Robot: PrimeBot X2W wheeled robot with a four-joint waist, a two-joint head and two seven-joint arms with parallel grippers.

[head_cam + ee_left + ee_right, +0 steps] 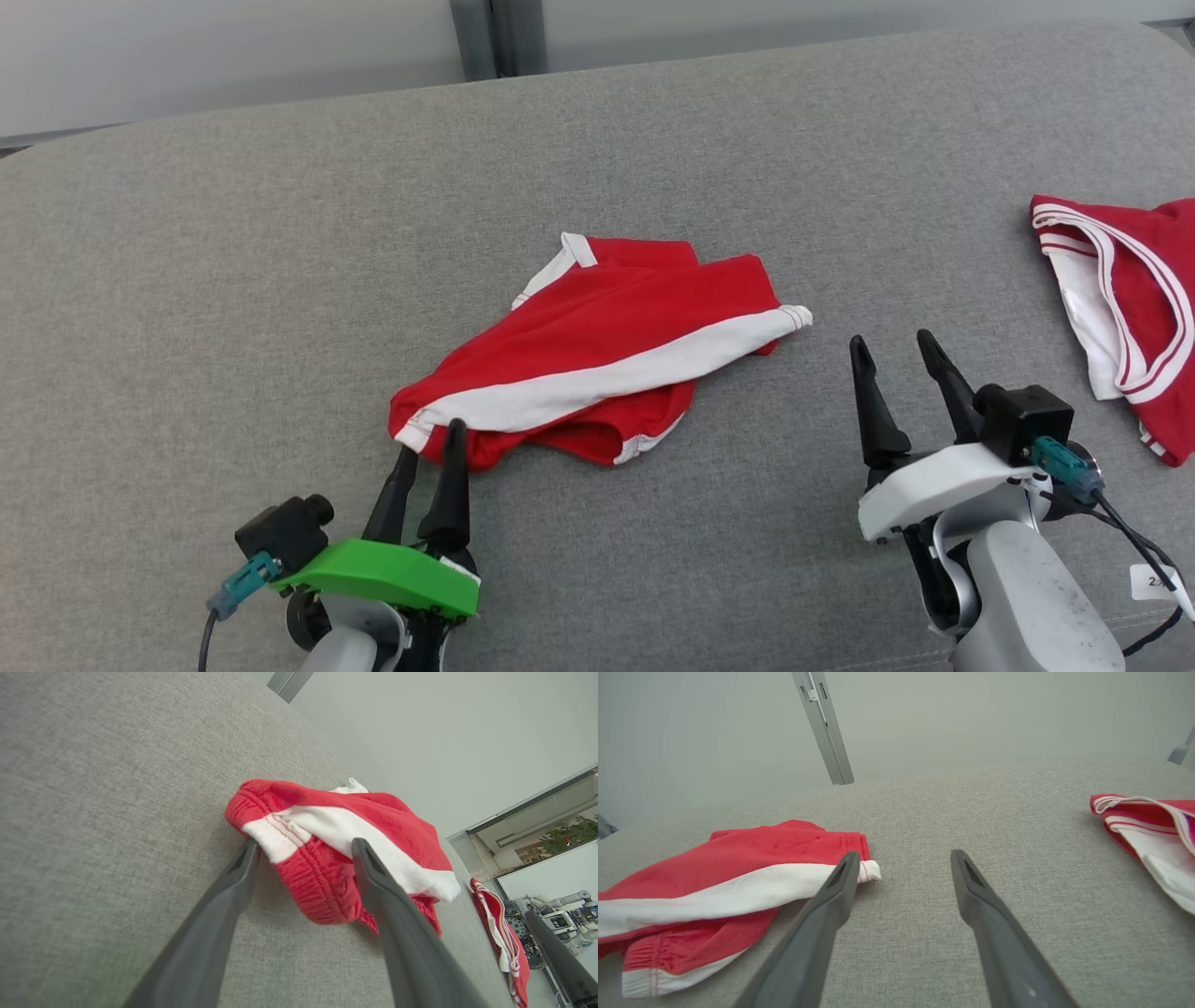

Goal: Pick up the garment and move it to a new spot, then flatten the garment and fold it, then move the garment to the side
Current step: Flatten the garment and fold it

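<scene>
A red garment (597,359) with white side stripes lies crumpled in the middle of the grey cushion (280,233). My left gripper (431,443) stands open at its near-left corner, the fingers straddling the elastic waistband (313,882); one fingertip overlaps the cloth. In the left wrist view the garment (355,826) bunches up between and beyond the two fingers. My right gripper (892,350) is open over bare cushion, a little to the right of the garment's white-tipped end (871,871), not touching it.
A second red and white garment (1130,308) lies at the right edge of the cushion, also seen as a red and white heap (1153,830) in the right wrist view. A pale wall and a grey post (824,728) stand behind the cushion.
</scene>
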